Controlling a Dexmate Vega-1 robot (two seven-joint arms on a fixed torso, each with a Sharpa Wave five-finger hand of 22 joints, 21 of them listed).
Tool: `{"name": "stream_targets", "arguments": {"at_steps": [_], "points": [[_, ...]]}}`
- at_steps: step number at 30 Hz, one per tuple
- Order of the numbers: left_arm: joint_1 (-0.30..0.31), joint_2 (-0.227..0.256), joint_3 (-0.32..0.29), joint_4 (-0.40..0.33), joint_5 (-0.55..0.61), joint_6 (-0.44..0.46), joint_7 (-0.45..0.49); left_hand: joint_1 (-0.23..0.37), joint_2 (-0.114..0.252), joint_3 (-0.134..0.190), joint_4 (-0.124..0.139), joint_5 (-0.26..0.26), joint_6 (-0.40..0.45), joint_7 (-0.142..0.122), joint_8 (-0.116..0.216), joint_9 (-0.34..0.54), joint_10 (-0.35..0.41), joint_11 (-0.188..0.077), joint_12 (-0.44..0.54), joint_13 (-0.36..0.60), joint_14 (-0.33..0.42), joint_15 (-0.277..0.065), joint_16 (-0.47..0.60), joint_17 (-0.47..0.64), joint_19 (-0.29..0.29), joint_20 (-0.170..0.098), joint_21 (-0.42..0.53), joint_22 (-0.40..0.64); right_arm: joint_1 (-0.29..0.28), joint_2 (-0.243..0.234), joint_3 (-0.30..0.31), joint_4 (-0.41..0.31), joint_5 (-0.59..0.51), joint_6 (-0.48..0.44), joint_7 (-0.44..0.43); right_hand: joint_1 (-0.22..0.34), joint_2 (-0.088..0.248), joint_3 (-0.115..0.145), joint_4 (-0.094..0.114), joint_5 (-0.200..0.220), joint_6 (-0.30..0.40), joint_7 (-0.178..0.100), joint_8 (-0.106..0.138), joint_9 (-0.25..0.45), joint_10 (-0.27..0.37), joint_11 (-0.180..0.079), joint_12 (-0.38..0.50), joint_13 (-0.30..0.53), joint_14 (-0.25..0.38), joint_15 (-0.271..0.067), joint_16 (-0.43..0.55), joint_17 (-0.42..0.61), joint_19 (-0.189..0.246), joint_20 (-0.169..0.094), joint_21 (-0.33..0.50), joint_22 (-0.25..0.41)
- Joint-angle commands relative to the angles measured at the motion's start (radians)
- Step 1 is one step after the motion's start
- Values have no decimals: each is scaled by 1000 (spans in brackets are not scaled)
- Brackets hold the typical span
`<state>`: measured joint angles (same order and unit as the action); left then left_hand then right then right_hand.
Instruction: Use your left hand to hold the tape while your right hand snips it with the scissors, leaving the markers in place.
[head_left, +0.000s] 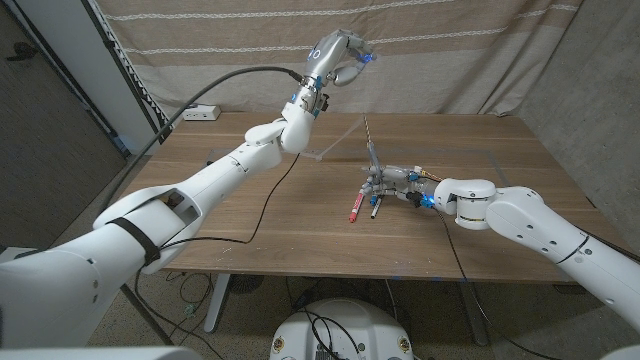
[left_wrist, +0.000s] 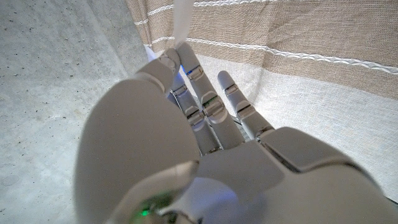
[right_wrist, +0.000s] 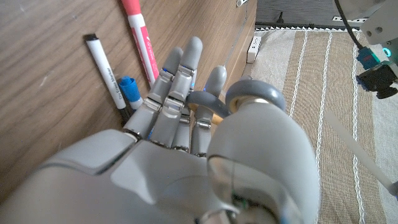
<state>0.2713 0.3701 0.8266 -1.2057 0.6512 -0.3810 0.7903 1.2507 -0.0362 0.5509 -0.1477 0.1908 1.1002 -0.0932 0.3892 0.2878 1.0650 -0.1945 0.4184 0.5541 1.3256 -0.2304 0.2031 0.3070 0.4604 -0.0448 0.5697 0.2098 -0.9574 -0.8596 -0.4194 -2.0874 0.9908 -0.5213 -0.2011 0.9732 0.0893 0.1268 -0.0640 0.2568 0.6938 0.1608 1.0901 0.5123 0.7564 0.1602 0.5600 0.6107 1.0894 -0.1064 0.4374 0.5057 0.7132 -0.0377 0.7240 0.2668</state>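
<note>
Table (head_left: 300, 225) with markers (head_left: 366, 203) at centre right; left hand (head_left: 341, 55) raised far above it, pinching tape (head_left: 338, 138) stretched down to the table; right hand (head_left: 393, 187) low by the markers, grasping scissors (head_left: 371, 158), blades pointing up

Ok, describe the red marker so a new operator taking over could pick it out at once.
Start at the wooden table and find the right hand, low over the table's middle with the scissors. Markers lie side by side on the wood just under its fingers. The red marker is the outermost, towards the left arm, its barrel pink-red where the others are white or blue-capped.
</note>
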Motion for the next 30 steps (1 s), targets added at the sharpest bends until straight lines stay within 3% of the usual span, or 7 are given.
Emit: {"name": "stream_targets", "arguments": {"at_steps": [1, 7, 11, 23, 30], "points": [[2, 5, 1, 11, 23, -18, 46, -2, 8, -4, 0, 8, 2, -1, 4, 2, 7, -6, 2, 1, 15, -10, 7, 17, -4, -136, 5, -1, 1, -17, -1, -21, -14, -7, 0, -38, -8, -18, 9, -31, -36, 16, -39, -32, 71, -65, -26, -18, -48, -63, 2, -7, -8, 13, -3, -12], [5, 10, -3, 17, 23, -31, 69, -2, 8, -4, 0, 8, 0, 0, 4, 2, 8, -5, 3, 2, 14, -10, 7, 17, -4, -136, 6, -1, 7, -17, -7, -25, -14, -17, 6, -89, -18, -42, 19, -61, -66, 33, -100, -78, 23, -28, -64, -45, -98, -20, -7, -29, -37, 36, -14, -32], [14, 21, -11, 9, 20, -30, 75, -2, 8, -4, 0, 8, 1, 0, 5, 1, 8, -5, 3, 2, 14, -10, 7, 17, -5, -136, 7, -1, 16, -14, -18, -26, -16, -27, 12, -111, -26, -53, 23, -70, -75, 38, -126, -98, 1, -22, -81, -57, -125, -11, -16, -41, -44, 45, -17, -41], [37, 50, -29, -16, 19, -37, 75, -2, 8, -4, 0, 8, 2, 3, 5, -1, 8, -5, 2, 2, 15, -10, 7, 18, -6, -136, 9, -1, 25, 13, -37, -19, -30, -23, 2, -122, -24, -57, 22, -73, -75, 39, -144, -114, 1, -24, -88, -67, -136, -9, -14, -50, -52, 53, -21, -48], [43, 53, -34, -27, 23, -29, 66, -3, 8, -5, 0, 8, 2, 1, 5, -1, 8, -6, 2, 3, 14, -10, 7, 18, -7, -136, 11, -1, 24, 4, -27, -8, -34, -13, 15, -125, -20, -57, 21, -73, -70, 38, -151, -122, 3, -26, -90, -72, -138, -7, -11, -53, -53, 54, -22, -51]]}}
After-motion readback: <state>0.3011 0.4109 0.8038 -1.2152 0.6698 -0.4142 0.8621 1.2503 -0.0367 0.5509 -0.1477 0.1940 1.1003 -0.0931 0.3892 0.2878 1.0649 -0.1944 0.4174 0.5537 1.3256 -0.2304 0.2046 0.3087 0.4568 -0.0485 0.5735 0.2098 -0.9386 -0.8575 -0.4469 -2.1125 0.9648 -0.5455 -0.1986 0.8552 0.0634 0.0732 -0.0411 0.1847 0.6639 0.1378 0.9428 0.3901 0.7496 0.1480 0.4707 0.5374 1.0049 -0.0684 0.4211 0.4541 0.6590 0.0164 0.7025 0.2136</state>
